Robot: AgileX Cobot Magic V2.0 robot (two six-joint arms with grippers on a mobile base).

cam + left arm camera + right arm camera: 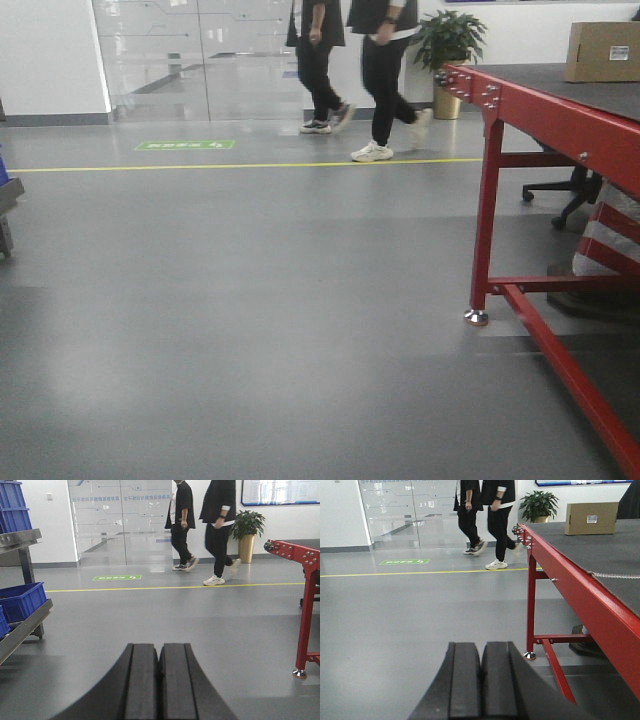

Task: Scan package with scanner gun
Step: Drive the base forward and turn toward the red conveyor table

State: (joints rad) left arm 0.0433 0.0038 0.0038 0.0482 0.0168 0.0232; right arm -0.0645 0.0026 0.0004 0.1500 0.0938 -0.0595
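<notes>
The left end effector (pixel 159 680) and right end effector (pixel 481 680) are pressed together and empty, with the package (pixel 591 518) on the tabletop (pixel 600 555) far ahead-right of the right one.

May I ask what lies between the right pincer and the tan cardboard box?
Right wrist view: from the shut right pincer, bare grey floor, then the red table rail and bare dark tabletop up to the tan cardboard box.

package (pixel 591 518): plain tan cardboard box, closed, upright, sitting flat on dark surface (pixel 580 550) at far end; small white printed label near middle of face toward cameras; right wrist view: at 1 o'clock; front view: at 2 o'clock, right edge cut by frame
</notes>
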